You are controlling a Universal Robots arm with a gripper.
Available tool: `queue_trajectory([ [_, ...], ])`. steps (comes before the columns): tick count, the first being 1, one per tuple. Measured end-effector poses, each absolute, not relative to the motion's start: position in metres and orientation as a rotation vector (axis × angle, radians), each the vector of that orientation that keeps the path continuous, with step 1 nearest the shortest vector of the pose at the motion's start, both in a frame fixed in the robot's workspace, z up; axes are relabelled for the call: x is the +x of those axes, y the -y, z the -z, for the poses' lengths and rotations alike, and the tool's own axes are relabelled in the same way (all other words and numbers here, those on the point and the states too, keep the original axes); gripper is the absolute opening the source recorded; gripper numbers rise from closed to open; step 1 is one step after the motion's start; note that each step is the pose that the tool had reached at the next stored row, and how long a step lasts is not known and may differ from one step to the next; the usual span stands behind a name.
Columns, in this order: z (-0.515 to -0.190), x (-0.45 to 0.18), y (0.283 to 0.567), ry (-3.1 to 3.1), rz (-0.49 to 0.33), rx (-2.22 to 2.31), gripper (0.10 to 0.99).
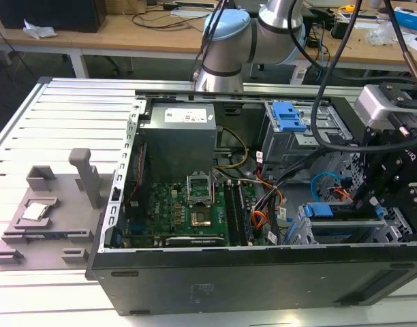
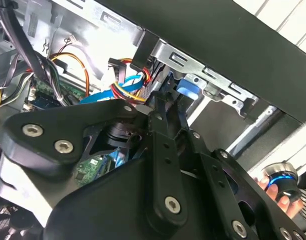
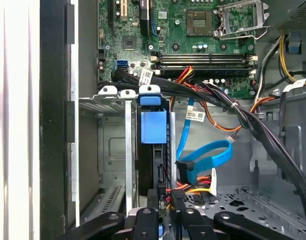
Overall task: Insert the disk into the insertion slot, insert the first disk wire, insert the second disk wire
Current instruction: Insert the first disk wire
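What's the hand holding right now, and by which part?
Cannot tell. The hand is close by the blue-framed rectangular disk, seated in the grey sheet-metal slot, next to a black plug on red and yellow wires; any hold is hidden.

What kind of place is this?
Probably a robotics lab: an open computer case sits on a slotted metal table, a robot arm stands behind it, and cluttered workbenches line the back.
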State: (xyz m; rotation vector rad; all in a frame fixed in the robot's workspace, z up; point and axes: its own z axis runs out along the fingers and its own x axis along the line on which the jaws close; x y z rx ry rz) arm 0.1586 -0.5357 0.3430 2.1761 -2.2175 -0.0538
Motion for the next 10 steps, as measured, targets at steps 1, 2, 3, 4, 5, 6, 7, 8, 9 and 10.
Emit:
queue_trajectory([
  [1, -0.346, 0.159, 0.536, 2.217, 0.054, 2.176, 0.243],
  [2, -0.351, 0.159, 0.536, 2.217, 0.054, 2.176, 0.243],
  [3, -0.355, 0.159, 0.536, 2.217, 0.054, 2.176, 0.243],
  [4, -0.358, 0.159, 0.536, 2.217, 0.054, 2.176, 0.243],
  [5, -0.363, 0.159, 0.536, 2.217, 0.054, 2.176, 0.243],
  [6, -0.367, 0.159, 0.535, 2.217, 0.054, 2.176, 0.243],
  [7, -0.369, 0.159, 0.535, 2.217, 0.054, 2.176, 0.227],
  [8, -0.372, 0.159, 0.535, 2.217, 0.054, 2.176, 0.227],
  [9, -0.376, 0.159, 0.535, 2.217, 0.054, 2.176, 0.161],
  [10, -0.381, 0.159, 0.535, 2.217, 0.054, 2.176, 0.106],
])
